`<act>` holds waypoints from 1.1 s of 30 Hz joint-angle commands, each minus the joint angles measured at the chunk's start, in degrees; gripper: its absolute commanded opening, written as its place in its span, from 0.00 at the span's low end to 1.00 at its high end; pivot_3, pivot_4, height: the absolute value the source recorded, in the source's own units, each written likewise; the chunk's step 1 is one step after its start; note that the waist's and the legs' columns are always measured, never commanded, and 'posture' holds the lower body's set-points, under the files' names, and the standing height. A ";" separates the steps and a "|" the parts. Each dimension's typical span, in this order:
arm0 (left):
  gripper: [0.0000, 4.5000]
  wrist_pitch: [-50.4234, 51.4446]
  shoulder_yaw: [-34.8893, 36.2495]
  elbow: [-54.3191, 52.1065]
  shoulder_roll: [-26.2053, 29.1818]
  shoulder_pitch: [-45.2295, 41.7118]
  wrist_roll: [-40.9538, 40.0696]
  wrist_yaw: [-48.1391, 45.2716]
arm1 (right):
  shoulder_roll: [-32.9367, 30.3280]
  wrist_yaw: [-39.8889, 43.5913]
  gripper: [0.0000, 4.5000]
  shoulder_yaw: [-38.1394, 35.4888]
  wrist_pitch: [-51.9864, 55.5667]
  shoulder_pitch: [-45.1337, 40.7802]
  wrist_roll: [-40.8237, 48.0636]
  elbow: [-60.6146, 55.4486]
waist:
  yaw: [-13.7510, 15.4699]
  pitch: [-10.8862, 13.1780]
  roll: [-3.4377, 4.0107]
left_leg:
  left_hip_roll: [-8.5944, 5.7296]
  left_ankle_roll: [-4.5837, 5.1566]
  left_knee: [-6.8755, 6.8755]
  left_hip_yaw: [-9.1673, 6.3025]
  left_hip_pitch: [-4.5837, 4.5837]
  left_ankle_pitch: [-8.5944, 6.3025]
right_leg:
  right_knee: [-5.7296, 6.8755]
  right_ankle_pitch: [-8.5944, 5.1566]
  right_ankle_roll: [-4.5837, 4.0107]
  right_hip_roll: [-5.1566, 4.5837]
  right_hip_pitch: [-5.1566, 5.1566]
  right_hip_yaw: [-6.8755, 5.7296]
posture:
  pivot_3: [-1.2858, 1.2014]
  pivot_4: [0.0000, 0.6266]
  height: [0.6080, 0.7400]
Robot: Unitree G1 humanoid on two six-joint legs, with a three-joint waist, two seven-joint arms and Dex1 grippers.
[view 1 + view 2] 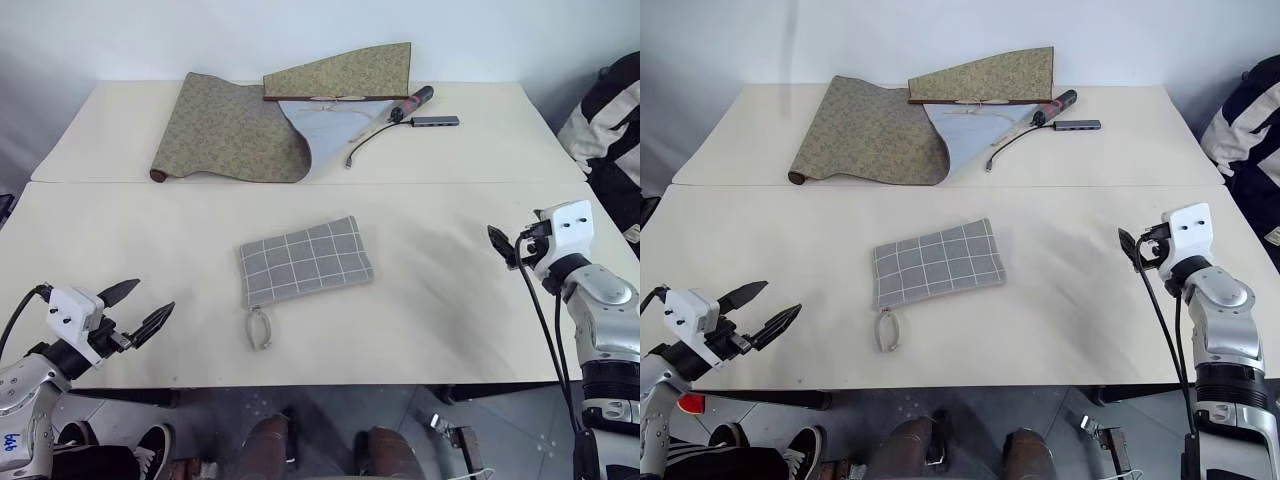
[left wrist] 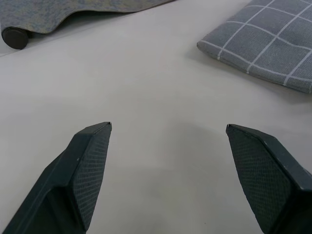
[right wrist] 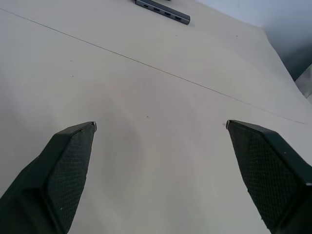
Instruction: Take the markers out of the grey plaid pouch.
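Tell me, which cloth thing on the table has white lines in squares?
The grey plaid pouch, lying flat in the middle of the table with a wrist loop at one corner. The olive-green cloth scroll farther back has a speckled pattern and no squares.

one grey plaid pouch, one cloth scroll, one hub, two tables

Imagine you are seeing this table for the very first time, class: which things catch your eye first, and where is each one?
The grey plaid pouch lies flat and alone in the middle of the near table, its wrist loop toward the front edge. Behind it, on the far table, sprawls a partly unrolled olive-green cloth scroll, with a dark cylinder and cable to its right. At the left and right sides of the near table, the left end effector and right end effector are open, both apart from the pouch.
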 commanded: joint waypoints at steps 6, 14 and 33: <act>0.89 -0.06 -0.25 -3.61 0.90 0.68 0.32 -0.03 | 0.23 0.26 1.00 0.21 -1.27 -0.95 -0.52 -1.23 | 0.02 0.00 0.00 | 0.00 0.00 0.00 0.00 0.00 0.00 | 0.01 0.00 0.00 0.00 0.00 0.00 | 0.52 0.24 1.00; 0.89 -6.68 -4.68 -5.75 0.83 -1.95 5.07 -0.52 | 6.53 7.18 0.91 8.69 2.03 -3.34 3.59 -15.58 | -0.27 0.00 0.00 | 0.06 -0.01 0.00 0.00 0.00 -0.01 | 0.01 0.00 0.00 0.00 -0.01 0.00 | 0.52 0.24 1.00; 0.89 -48.27 -17.16 19.28 7.72 -15.81 29.83 4.08 | 18.14 0.88 0.01 32.21 -9.25 -8.42 -21.25 -5.23 | -1.39 -0.04 -0.07 | -0.02 -0.03 -0.03 0.07 0.02 -0.12 | 0.50 0.01 0.00 0.08 -0.18 -0.29 | 0.52 0.24 1.00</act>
